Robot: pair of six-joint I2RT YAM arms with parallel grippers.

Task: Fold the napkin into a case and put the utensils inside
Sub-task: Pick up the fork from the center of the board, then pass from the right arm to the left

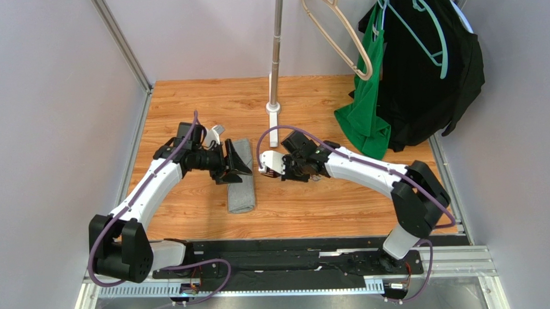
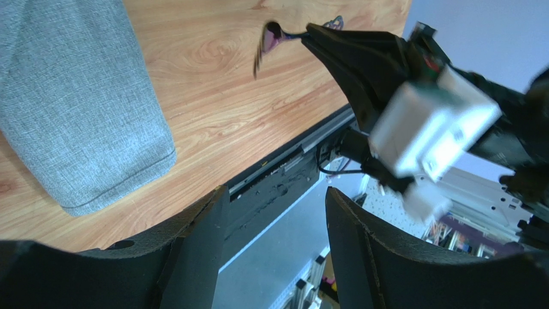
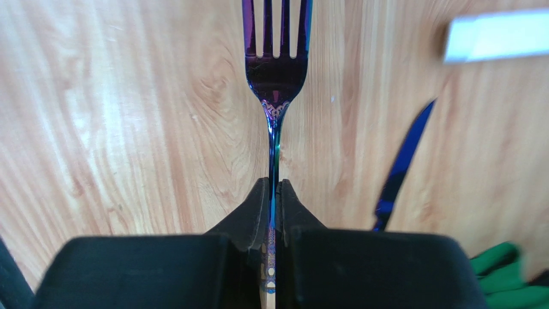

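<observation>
Fork [image 3: 276, 64] pinched in right gripper [image 3: 273, 187].
Jaws clamped tight on the handle, tines pointing ahead; left gripper [image 2: 277, 193] gaping wide, empty, just beside the folded grey case [image 2: 77, 109]; purple knife [image 3: 403, 158] on the table [image 3: 129, 116] nearby.

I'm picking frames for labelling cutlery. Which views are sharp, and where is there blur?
Right wrist: the iridescent purple metal fork in the shut right claw is crisp; the dark blue straight utensil and white bar beyond are soft. Left wrist: the grey woven folded napkin is sharp, the right arm's white housing smeared. Top external: evenly lit.
</observation>
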